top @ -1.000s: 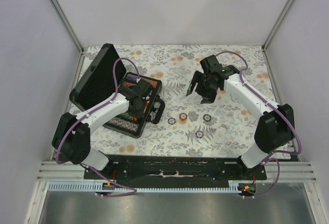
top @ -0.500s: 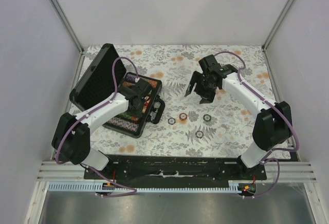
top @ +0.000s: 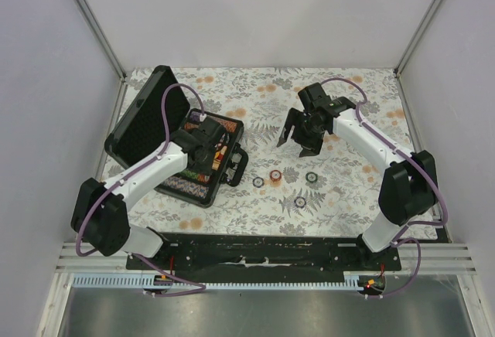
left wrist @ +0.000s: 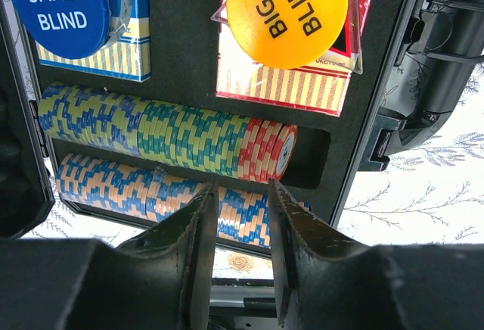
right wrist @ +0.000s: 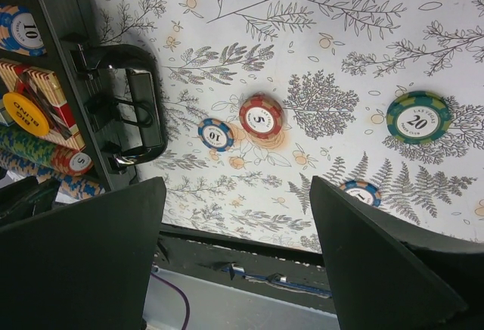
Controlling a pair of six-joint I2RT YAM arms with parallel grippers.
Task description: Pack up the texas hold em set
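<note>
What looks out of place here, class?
A red 5 chip, a blue 10 chip, a green 20 chip and a half-hidden fourth chip lie loose on the tablecloth beside the open case, not in its chip rows.

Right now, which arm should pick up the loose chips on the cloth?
Right. The right fingers are spread open, hanging near the four loose chips, two of which show between them in the wrist view. The left fingers are over the chip rows inside the case.
</note>
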